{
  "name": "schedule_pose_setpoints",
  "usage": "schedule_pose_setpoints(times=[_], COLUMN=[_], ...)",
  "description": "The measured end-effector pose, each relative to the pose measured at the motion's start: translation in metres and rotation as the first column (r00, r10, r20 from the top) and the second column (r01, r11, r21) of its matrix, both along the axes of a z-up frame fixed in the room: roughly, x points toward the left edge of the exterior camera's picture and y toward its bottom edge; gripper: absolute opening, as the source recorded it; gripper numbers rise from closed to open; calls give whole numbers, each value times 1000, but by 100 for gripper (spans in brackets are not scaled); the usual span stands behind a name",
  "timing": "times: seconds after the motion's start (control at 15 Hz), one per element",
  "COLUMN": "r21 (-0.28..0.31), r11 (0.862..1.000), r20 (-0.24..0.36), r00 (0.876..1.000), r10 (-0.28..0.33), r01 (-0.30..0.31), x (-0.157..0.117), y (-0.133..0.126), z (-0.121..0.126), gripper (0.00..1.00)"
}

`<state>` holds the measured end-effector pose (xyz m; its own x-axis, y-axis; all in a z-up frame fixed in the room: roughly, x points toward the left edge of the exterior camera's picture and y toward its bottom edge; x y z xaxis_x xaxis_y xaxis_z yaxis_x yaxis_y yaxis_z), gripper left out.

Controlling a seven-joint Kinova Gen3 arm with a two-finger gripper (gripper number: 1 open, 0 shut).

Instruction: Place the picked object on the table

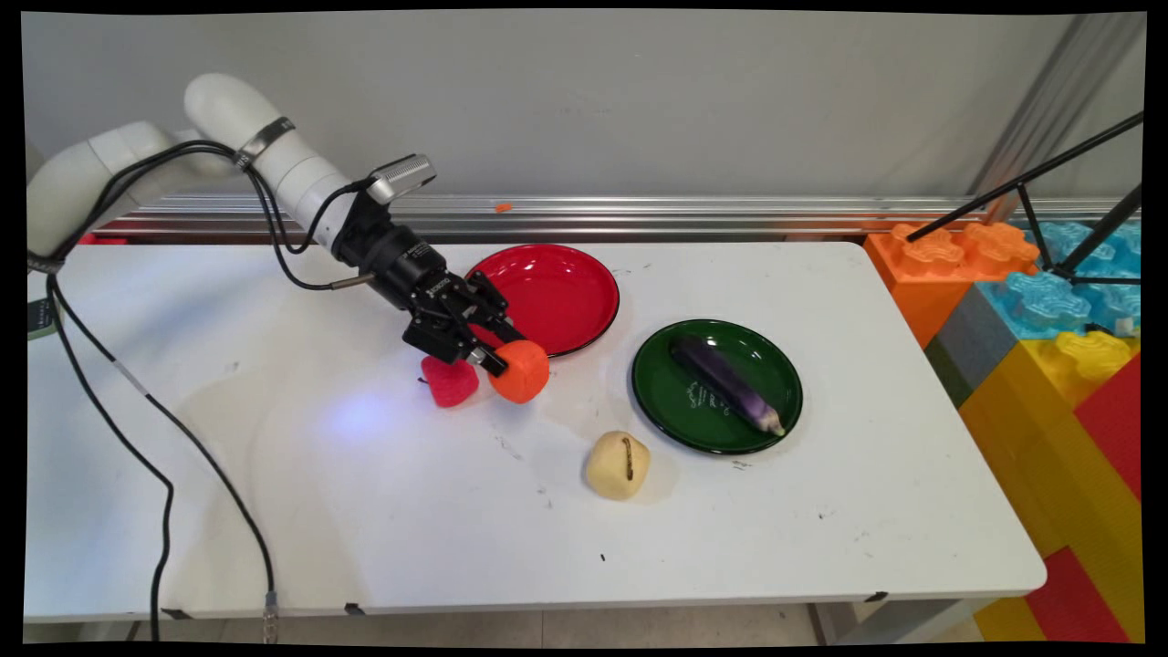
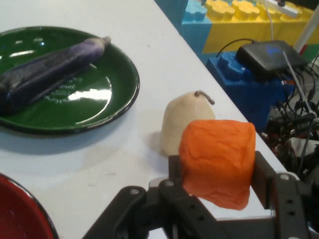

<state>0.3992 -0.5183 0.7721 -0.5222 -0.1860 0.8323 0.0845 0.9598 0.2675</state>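
Pincer: the black pincer (image 1: pixel 504 358) is reaching down from the upper left and is closing its two fingers on an orange soft toy fruit (image 1: pixel 520 370) — the hand view is showing a finger pressing against each side of it.

Orange fruit: it is sitting in the grip, well above the tabletop (image 1: pixel 365 511), just in front of the near rim of the red plate (image 1: pixel 566 283). Its underside is hanging well clear of the surface.

Red toy: a small red toy fruit (image 1: pixel 449 381) is lying on the tabletop just beside the orange one, on its left, partly under the pincer's linkage.

Red plate: it is standing behind the pincer with nothing showing inside it.

Green plate: the green plate (image 1: pixel 666 401) is lying to the right, well apart from the pincer, and is carrying a purple eggplant (image 1: pixel 725 383) laid slantwise across it.

Pale fruit: a cream-coloured pear-like toy (image 1: pixel 618 464) with a brown stem is resting on the tabletop, near the green plate's front-left rim.

How things stand: one item is lying on a plate, one is in the grip, two are lying loose on the tabletop — the red plate is bare.

Surroundings: big plastic building blocks (image 1: pixel 1049 365) are stacked off the tabletop's right end.
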Motion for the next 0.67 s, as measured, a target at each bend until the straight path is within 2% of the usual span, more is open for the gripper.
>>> schedule_pose_setpoints(times=[0.67], r21=[-22], r11=[1000], r20=[8], r00=[1000], r10=[16], r01=[-16], x=[-16], y=[-11], z=[-25], gripper=[0])
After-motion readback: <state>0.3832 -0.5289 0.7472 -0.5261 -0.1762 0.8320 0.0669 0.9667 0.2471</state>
